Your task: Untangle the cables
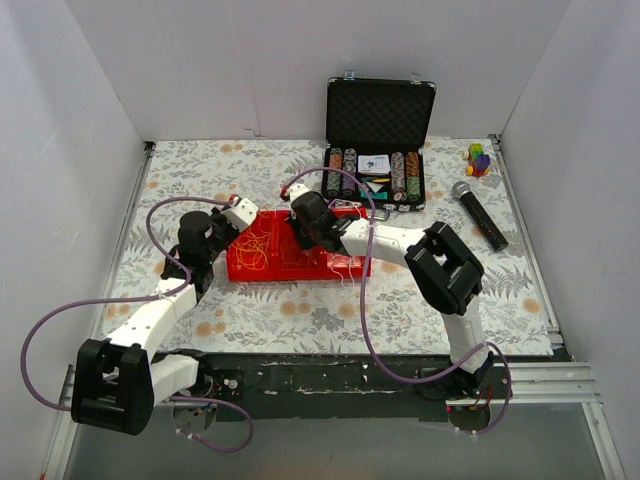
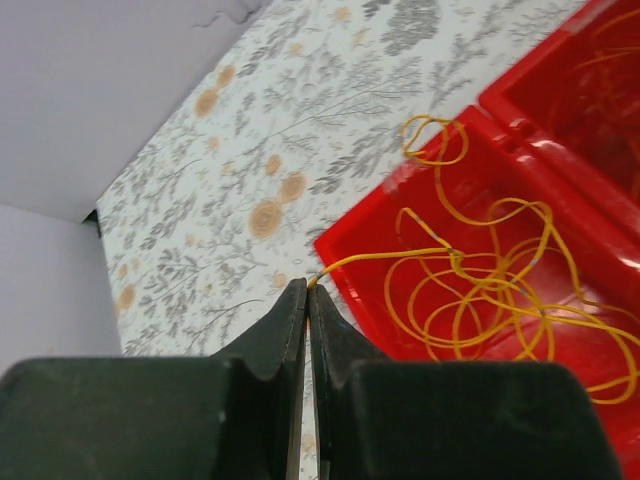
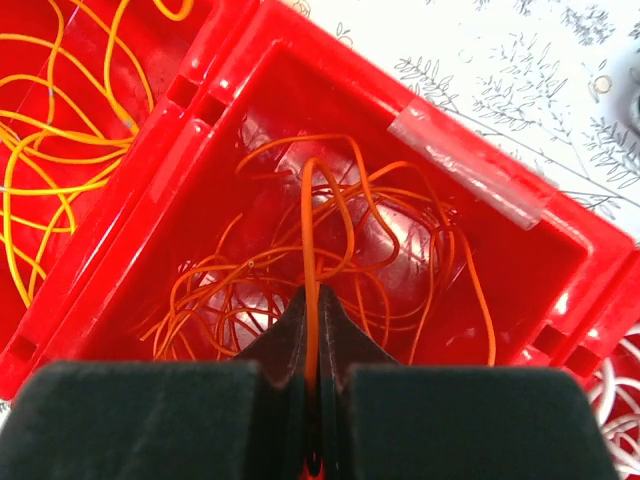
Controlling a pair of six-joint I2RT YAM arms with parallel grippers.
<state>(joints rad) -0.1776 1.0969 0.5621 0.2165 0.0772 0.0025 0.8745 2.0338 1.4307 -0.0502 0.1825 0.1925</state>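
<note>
A red tray [image 1: 300, 270] with compartments lies mid-table. Yellow cables [image 2: 490, 290] lie looped in its left compartment; they also show in the top view [image 1: 255, 252]. Orange cables [image 3: 330, 260] lie tangled in the middle compartment. My left gripper [image 2: 307, 285] is shut on the end of a yellow strand just outside the tray's left corner; in the top view [image 1: 243, 212] it sits at the tray's far-left edge. My right gripper [image 3: 314, 292] is shut on an orange strand above the orange clump; in the top view [image 1: 300, 222] it hovers over the tray's middle.
An open black case [image 1: 378, 150] with poker chips stands behind the tray. A microphone [image 1: 478, 214] and a small coloured toy [image 1: 479, 158] lie at the right. White strands [image 3: 615, 400] lie in the tray's right compartment. White walls enclose the table.
</note>
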